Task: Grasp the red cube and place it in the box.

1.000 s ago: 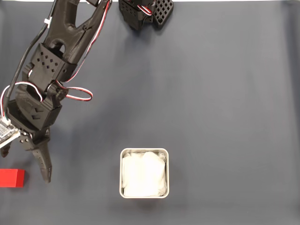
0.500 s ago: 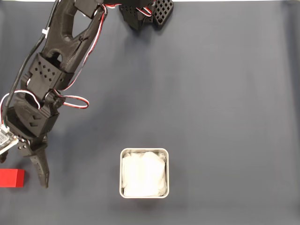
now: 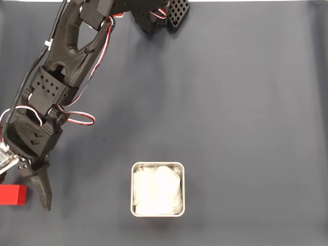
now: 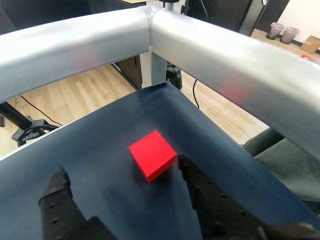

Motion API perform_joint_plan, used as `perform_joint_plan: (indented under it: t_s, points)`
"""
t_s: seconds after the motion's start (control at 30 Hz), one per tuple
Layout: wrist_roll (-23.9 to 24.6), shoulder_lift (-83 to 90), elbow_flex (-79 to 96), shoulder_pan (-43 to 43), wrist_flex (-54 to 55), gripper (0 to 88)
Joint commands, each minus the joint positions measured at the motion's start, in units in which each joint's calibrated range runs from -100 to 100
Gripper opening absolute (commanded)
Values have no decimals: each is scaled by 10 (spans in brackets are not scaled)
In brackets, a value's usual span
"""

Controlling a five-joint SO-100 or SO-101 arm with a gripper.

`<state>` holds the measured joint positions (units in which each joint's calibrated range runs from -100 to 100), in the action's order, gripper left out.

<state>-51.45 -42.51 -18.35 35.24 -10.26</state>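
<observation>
The red cube lies on the dark mat at the far left edge of the fixed view, partly cut off by the frame. The box, with a metallic rim and white lining, stands apart to its right near the bottom middle. One black finger reaches down just right of the cube. In the wrist view my gripper is open, and the red cube sits just ahead between the fingertips, nearer the right finger. Nothing is held.
The arm's base stands at the top of the fixed view. The mat's corner and edge lie just beyond the cube in the wrist view, under silver frame bars. Open mat spreads to the right of the box.
The arm has swung down and left, bringing the gripper closer to the cube. Cube and box have not moved.
</observation>
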Motion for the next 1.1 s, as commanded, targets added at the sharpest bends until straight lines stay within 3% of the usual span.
perform_joint_plan:
  t_s: [0.0,1.07]
  points:
    - [1,2,-36,3,11,493]
    - [18,-35,-108,-19,-10,498]
